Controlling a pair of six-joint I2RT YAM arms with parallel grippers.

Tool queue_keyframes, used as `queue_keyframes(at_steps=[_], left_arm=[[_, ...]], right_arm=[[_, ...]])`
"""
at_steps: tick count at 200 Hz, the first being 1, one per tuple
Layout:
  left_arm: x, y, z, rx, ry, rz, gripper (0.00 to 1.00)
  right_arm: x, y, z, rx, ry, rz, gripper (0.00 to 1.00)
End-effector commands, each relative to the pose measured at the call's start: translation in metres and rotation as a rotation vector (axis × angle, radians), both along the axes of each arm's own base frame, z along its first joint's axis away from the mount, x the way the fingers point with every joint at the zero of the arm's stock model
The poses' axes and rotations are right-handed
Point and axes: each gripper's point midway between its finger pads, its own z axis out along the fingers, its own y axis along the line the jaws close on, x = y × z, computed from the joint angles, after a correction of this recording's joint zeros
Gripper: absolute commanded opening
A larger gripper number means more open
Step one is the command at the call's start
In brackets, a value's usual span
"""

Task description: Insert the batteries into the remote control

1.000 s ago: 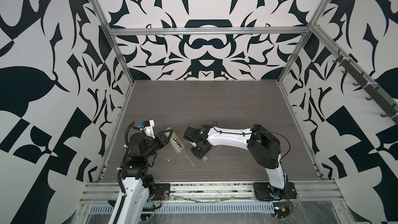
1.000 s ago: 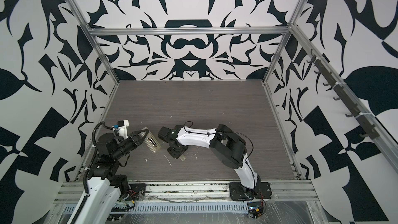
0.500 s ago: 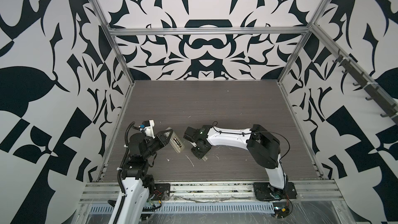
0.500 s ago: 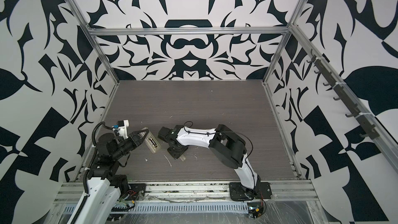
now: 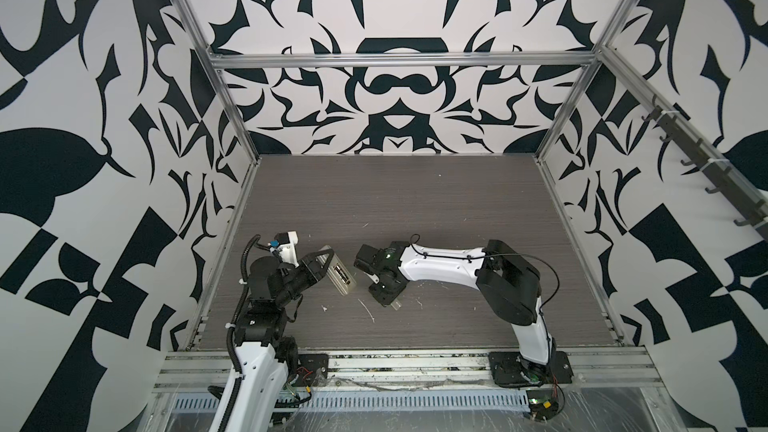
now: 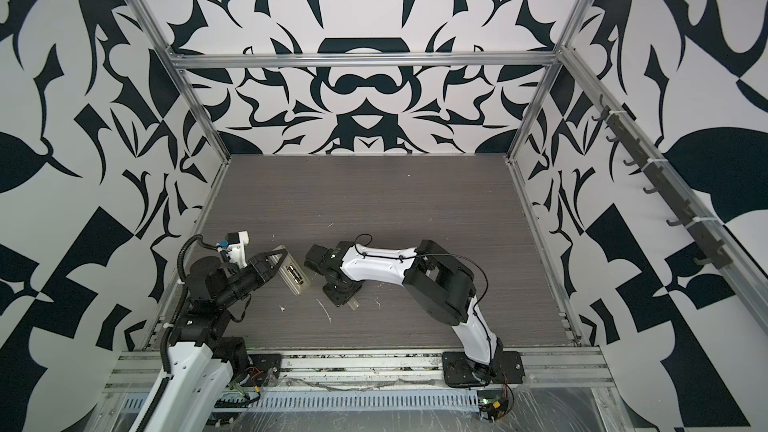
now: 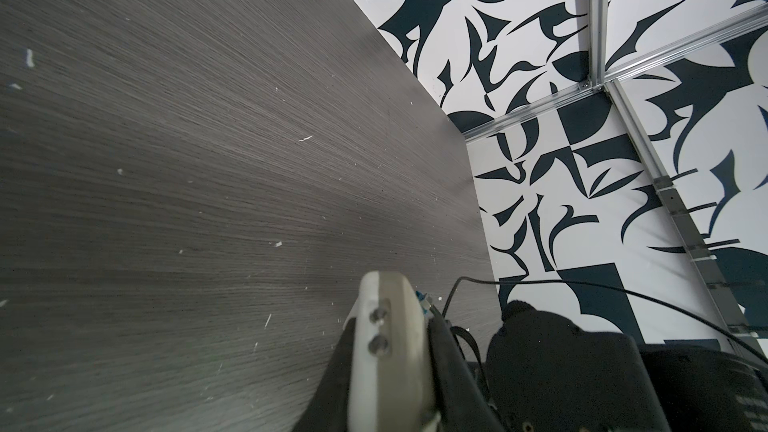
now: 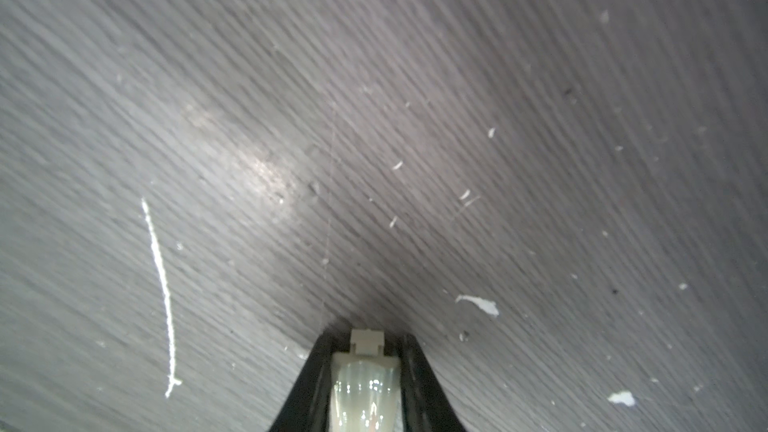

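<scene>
Right gripper (image 8: 368, 340) has narrowed onto the translucent cover (image 8: 365, 388); left gripper (image 5: 321, 263) clamps the remote control (image 5: 341, 277), so refitting looks next.

Top views high, both overlooking whole table (image 5: 415, 201), wrist views close above it

The table (image 5: 415, 201) looked like grey wood-grain laminate, finely ridged and mostly matt, with a soft sheen where light struck it. At about eight o'clock on it, the remote control (image 5: 340, 275) was smooth off-white plastic, satin rather than glossy. Near six o'clock, the cover piece (image 8: 365, 388) was translucent plastic, glossy with bright glints. The frame rails (image 5: 399, 59) were bare brushed metal, and the right arm shell (image 5: 440, 265) was smooth white plastic.
</scene>
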Motion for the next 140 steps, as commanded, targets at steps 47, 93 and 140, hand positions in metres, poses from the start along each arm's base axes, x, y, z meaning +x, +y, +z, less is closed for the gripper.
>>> queue_keyframes(at_steps=[47, 93, 140], left_arm=[[-0.001, -0.001, 0.002, -0.005, -0.012, -0.007, 0.0], [0.002, -0.001, 0.004, -0.003, -0.017, -0.007, 0.0], [0.003, -0.001, 0.004, -0.003, -0.011, -0.011, 0.0]], right_arm=[[0.0, 0.005, 0.014, 0.049, -0.034, 0.006, 0.24], [0.003, 0.01, 0.026, 0.095, -0.063, 0.019, 0.23], [0.005, 0.009, 0.039, 0.138, -0.104, 0.027, 0.2]])
